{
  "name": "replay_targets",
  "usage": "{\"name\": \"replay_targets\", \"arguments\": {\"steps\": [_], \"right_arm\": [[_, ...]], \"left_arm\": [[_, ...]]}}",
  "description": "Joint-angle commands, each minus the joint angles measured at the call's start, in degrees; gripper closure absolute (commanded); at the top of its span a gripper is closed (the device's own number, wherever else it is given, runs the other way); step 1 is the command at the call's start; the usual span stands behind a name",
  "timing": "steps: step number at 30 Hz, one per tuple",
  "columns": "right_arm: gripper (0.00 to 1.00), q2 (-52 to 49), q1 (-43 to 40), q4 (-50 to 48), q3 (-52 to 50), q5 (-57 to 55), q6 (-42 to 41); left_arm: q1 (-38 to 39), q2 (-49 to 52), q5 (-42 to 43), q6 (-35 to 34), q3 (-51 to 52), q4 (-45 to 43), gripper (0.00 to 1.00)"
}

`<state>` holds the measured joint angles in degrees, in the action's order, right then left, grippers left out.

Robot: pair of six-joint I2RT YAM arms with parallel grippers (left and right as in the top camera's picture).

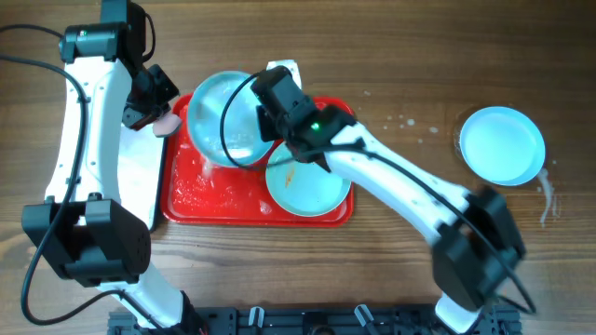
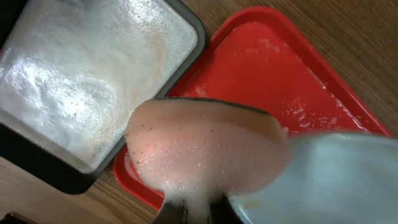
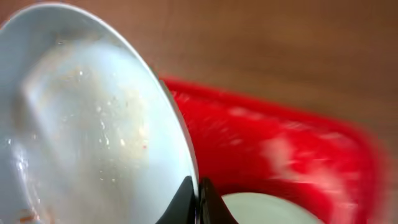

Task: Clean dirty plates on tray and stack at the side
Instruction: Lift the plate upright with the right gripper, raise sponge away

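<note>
My right gripper (image 1: 264,119) is shut on the rim of a pale blue plate (image 1: 223,116) and holds it tilted over the left part of the red tray (image 1: 200,200). In the right wrist view the fingers (image 3: 196,199) pinch that plate's rim (image 3: 87,124), which shows small smears. My left gripper (image 1: 160,110) is shut on a pink soapy sponge (image 2: 205,149) at the plate's left edge (image 2: 323,180). A second plate (image 1: 305,186) with an orange smear lies flat on the tray. A third plate (image 1: 503,144) sits on the table at the far right.
A black-rimmed silvery metal tray (image 2: 93,81) with foamy water lies left of the red tray. Scattered wet patches and bits of foam lie on the red tray's floor (image 2: 273,68). Wet spots mark the wooden table (image 1: 400,121) near the right-hand plate.
</note>
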<state>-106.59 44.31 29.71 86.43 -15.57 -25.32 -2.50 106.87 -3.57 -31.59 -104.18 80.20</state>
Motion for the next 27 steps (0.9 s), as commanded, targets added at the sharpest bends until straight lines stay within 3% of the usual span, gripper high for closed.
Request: {"name": "replay_targets", "arguments": {"steps": [1, 4, 10, 22, 27], "right_arm": [[0.96, 4.0, 4.3, 3.6, 0.8, -27.1, 2.8], [0.96, 4.0, 8.8, 7.1, 0.5, -45.2, 2.6], [0.95, 3.8, 16.1, 7.3, -2.1, -70.7, -0.8], [0.96, 3.8, 17.9, 7.6, -2.7, -70.9, -3.6], [0.96, 3.8, 17.7, 7.4, -2.7, -56.2, -9.2]], "left_arm": [[-0.4, -1.1, 0.3, -0.2, -0.7, 0.0, 0.96], [-0.3, -1.1, 0.3, -0.2, 0.7, -1.1, 0.96], [-0.3, -1.1, 0.5, -0.2, 5.2, -3.2, 0.96], [-0.3, -1.1, 1.1, -0.2, 6.7, -3.7, 0.96], [-0.2, -1.1, 1.6, -0.2, 6.7, -3.7, 0.96]]}}
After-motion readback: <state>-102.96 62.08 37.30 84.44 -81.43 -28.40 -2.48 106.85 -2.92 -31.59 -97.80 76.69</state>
